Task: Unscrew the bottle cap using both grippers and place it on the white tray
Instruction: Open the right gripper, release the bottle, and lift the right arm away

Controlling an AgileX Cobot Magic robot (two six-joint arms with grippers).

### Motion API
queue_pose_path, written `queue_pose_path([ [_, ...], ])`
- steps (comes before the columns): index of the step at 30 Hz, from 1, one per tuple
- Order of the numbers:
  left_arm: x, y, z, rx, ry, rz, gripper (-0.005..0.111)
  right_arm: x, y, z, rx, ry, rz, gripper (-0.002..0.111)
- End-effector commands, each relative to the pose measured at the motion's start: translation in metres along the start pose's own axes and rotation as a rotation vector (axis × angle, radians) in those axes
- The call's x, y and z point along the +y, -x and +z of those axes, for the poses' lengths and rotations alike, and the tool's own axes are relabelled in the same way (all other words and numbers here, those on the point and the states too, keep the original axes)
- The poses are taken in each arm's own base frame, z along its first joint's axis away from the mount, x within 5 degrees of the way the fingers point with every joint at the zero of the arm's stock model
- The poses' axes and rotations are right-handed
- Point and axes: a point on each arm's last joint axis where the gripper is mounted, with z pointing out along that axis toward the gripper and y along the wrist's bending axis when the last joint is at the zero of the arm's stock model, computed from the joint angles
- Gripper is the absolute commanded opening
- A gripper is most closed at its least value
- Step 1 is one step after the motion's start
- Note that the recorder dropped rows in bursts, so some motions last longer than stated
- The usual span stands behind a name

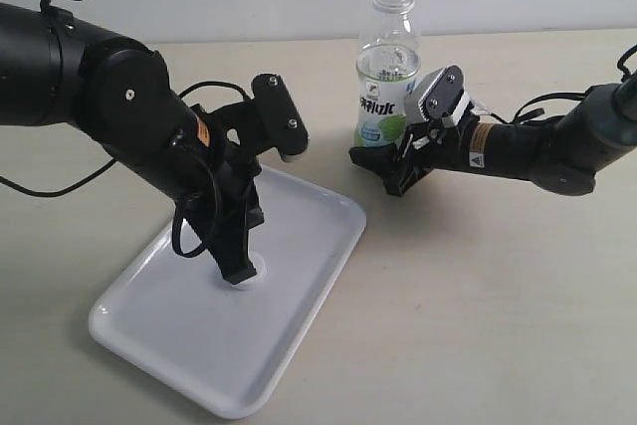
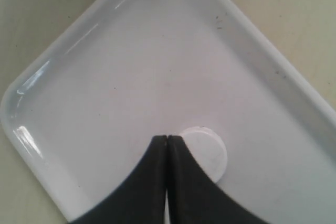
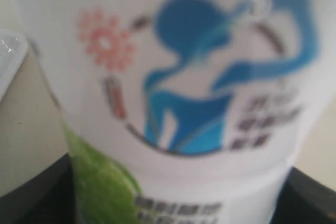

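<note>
Okay, my left gripper (image 2: 167, 140) has its jaws pressed together, tips above the cap (image 2: 206, 151) lying on the tray (image 1: 299, 330). My right gripper (image 1: 383, 168) looks clamped around the bottle (image 1: 386, 67) base, though that view is blurry.

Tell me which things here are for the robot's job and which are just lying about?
For the job:
small round white plastic bottle cap
clear plastic drink bottle with lime label
glossy white rectangular plastic tray
left gripper
right gripper

Just there:
beige table
black cables
</note>
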Motion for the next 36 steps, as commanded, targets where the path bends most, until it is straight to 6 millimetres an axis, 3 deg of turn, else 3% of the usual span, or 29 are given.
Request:
queue_pose_path([
  [1,0.000,0.002,-0.003,-0.017,0.010,-0.005,0.000,0.004,0.003,0.000,-0.015,0.051,-0.037,0.059],
  [9,0.000,0.003,-0.003,-0.019,0.012,-0.005,0.000,0.007,0.002,0.000,0.001,0.089,-0.043,0.059],
  [13,0.000,0.003,-0.003,-0.023,0.014,-0.005,0.000,0.004,0.004,-0.001,-0.011,0.061,-0.028,0.073],
  [18,0.000,0.003,-0.003,-0.023,0.015,-0.003,0.000,-0.001,0.023,-0.005,-0.044,0.029,-0.022,0.075],
  [23,0.000,0.003,-0.003,-0.023,0.015,-0.003,0.000,-0.005,0.033,-0.008,-0.070,-0.009,-0.008,0.090],
  [27,0.000,0.002,-0.003,-0.017,0.010,-0.003,0.000,-0.007,0.048,-0.013,-0.078,-0.017,-0.031,0.097],
  [36,-0.001,0.001,-0.003,-0.005,0.002,-0.001,0.000,-0.007,0.070,-0.021,-0.105,-0.002,0.021,0.100],
])
